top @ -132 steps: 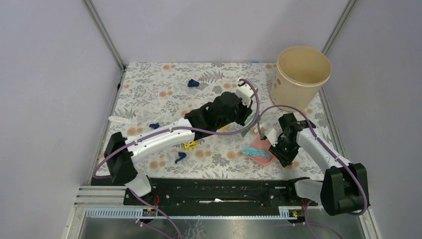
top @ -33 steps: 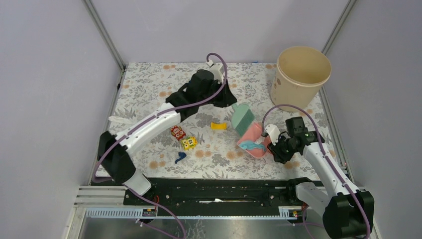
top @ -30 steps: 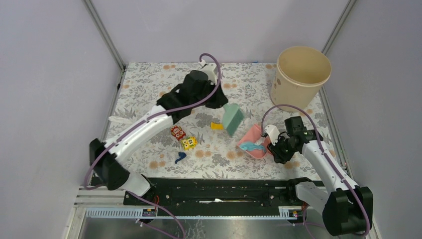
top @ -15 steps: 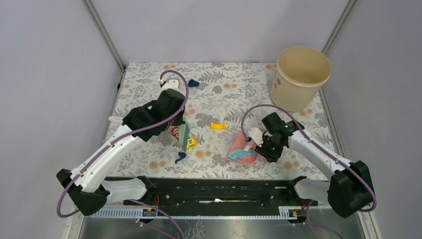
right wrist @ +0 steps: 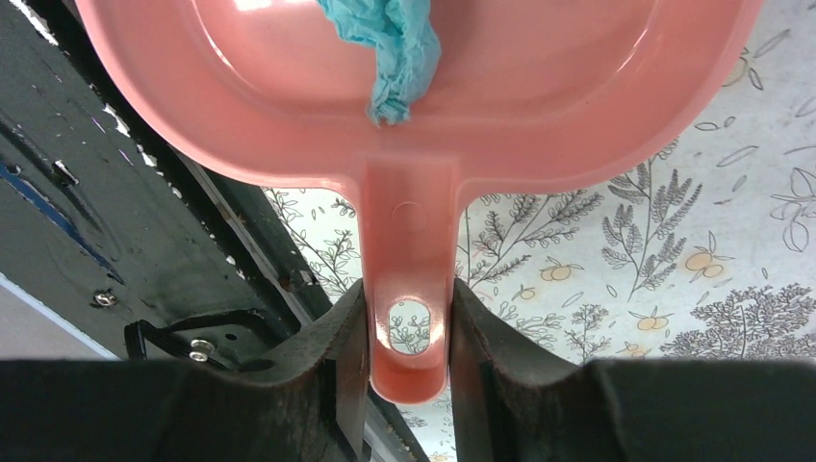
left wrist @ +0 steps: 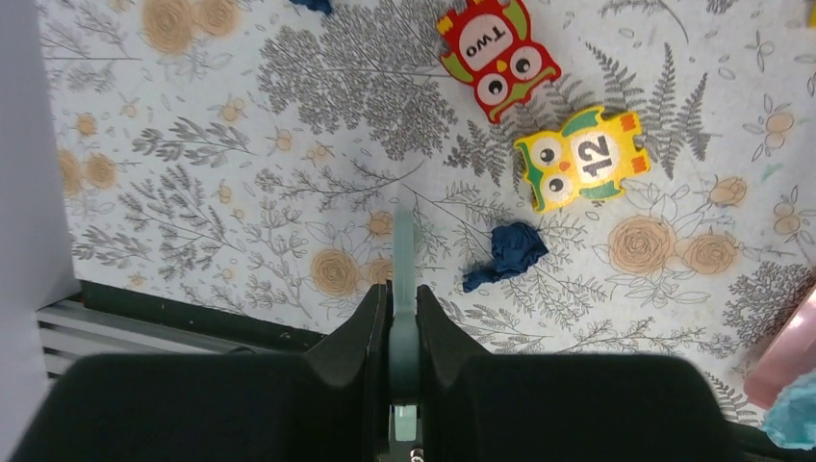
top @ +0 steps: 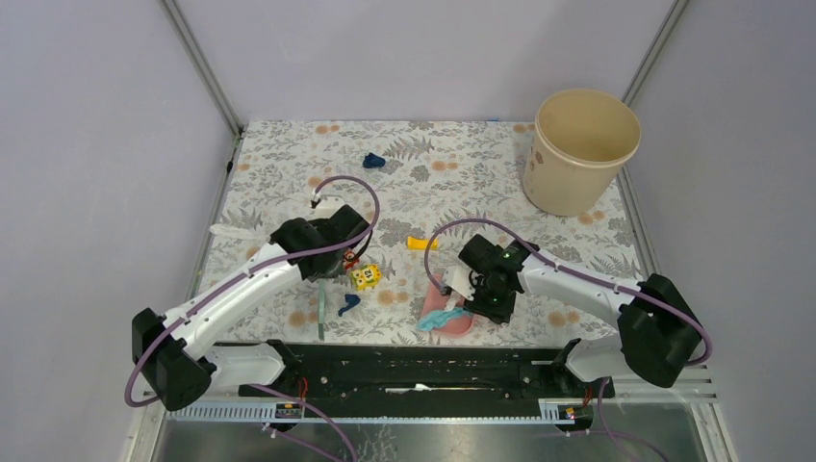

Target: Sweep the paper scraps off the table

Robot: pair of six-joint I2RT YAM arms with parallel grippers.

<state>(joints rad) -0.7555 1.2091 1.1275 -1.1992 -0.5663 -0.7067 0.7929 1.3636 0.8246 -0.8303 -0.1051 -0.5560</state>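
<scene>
My left gripper is shut on a thin teal brush, seen edge-on, near the table's front left. In the left wrist view the gripper holds the brush just left of a navy paper wad, a little apart from it. That wad lies near the front edge. A second navy wad lies at the back. My right gripper is shut on the handle of a pink dustpan holding teal paper. The right wrist view shows the gripper and the dustpan.
Red and yellow owl blocks lie beside the left gripper. A yellow curved piece lies mid-table. A beige bucket stands at the back right. A white scrap lies at the left edge. The black rail runs along the front.
The left arm swung the brush from the back middle to the near left. The right gripper carried the dustpan leftward.
</scene>
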